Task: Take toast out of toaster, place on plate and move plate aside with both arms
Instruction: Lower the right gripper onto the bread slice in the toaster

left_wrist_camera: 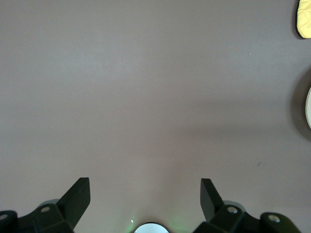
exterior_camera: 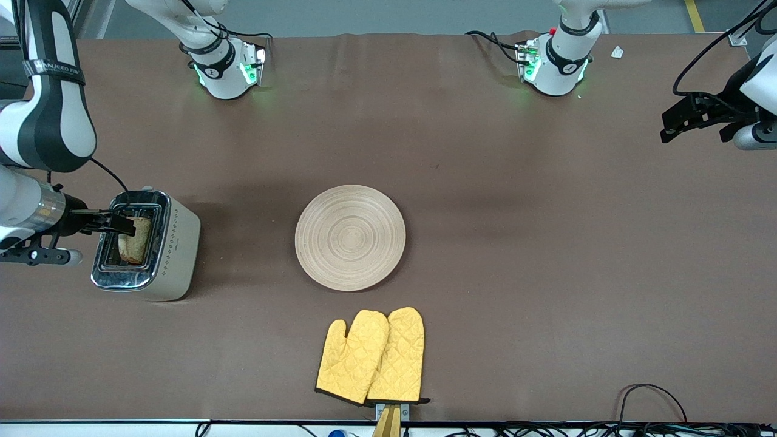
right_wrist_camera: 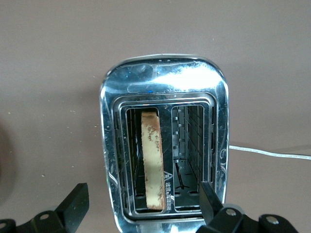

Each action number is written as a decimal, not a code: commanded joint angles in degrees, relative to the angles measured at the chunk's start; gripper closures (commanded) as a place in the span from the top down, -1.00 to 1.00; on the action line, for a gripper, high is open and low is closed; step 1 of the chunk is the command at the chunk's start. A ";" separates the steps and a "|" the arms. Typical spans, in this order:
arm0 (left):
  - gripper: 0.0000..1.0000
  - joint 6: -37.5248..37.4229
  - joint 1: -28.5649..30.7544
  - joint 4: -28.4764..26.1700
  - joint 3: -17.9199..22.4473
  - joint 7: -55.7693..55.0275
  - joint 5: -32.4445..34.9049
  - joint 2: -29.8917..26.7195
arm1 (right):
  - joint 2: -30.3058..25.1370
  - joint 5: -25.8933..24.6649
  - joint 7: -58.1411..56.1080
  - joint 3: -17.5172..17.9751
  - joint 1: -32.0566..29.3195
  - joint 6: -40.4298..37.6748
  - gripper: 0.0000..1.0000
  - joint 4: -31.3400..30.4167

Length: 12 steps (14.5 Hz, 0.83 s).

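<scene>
Now, step: lifting the toast out, judged not yet begun.
Surface (exterior_camera: 546, 243): brown and bare under the left hand.
Plate (exterior_camera: 350, 237): well apart from the right hand, toward the left arm's end; it carries nothing yet.
Toaster (exterior_camera: 145, 246): directly below the right hand.
Right hand (exterior_camera: 118, 221): over the toaster's top, fingers spread wide, nothing between them.
Left hand (left_wrist_camera: 146, 199): waiting over bare surface, fingers released and apart.
Toast (right_wrist_camera: 151, 158): upright in one slot, its top edge standing proud.
Advice: centre the right hand on the toast-filled slot, straddle the slice's flat faces, descend straight, pinch gently, and lift vertically to avoid snagging the slot.
</scene>
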 commanded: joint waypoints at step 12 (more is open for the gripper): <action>1.00 -0.55 -0.45 1.09 0.07 1.02 0.23 0.48 | 2.89 -0.33 -0.16 0.59 -2.37 3.80 -0.74 -3.21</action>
